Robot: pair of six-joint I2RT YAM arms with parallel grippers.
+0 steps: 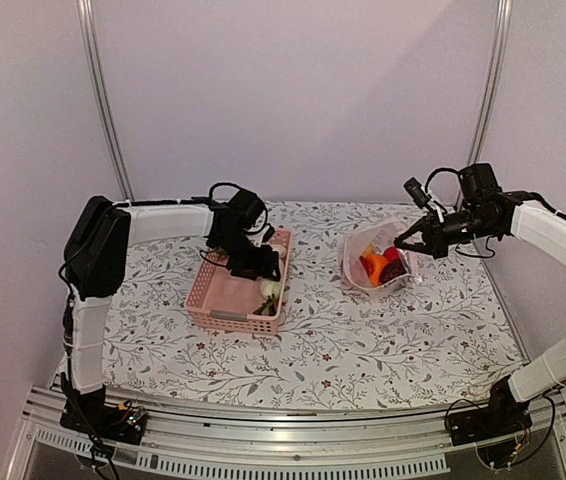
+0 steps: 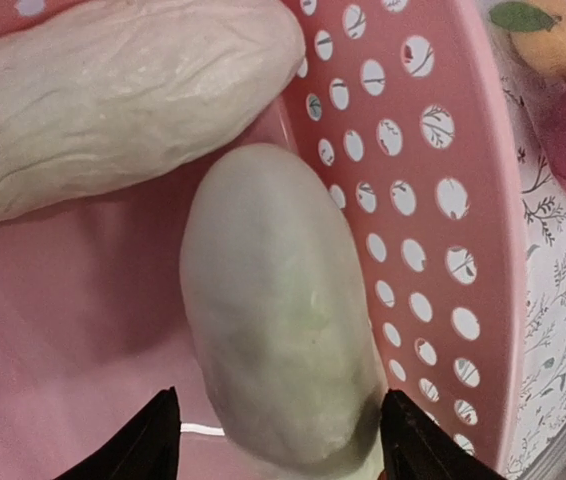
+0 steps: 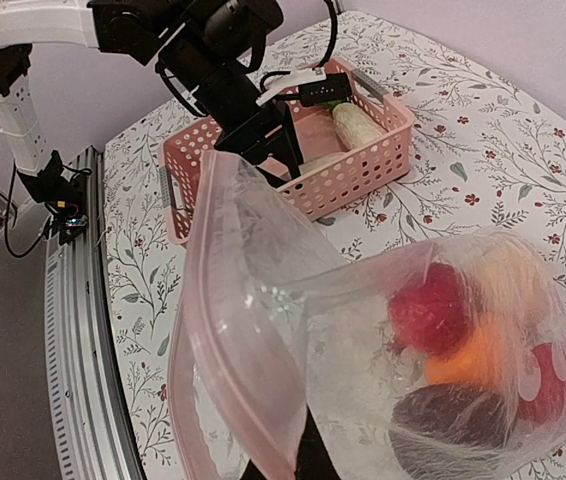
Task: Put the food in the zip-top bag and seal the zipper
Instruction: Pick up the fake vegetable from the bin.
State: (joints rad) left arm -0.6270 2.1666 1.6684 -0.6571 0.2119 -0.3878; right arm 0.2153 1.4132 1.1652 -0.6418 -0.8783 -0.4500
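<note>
Reaches with the left arm (image 1: 163, 222) level from its raised elbow toward the basket (image 1: 231, 322), wrist bent down over the basket's far half. Hangs the left gripper (image 1: 255, 265) inside the basket, fingers (image 2: 153, 445) spread wide, one on each side of a white radish piece (image 2: 273, 340). Holds the right arm (image 1: 553, 235) well right of the basket, forearm stretched toward it, right gripper (image 1: 410, 240) raised off the desk (image 1: 363, 340), fingers pinched on the zip-top bag (image 3: 253, 300) at its mouth edge.

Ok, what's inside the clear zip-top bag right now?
Through the zip-top bag's plastic: two red pieces, an orange one, a dark maroon one and a pale yellow one. Whatever lies beneath them is covered. Two white radish pieces sit in the pink basket instead.
</note>
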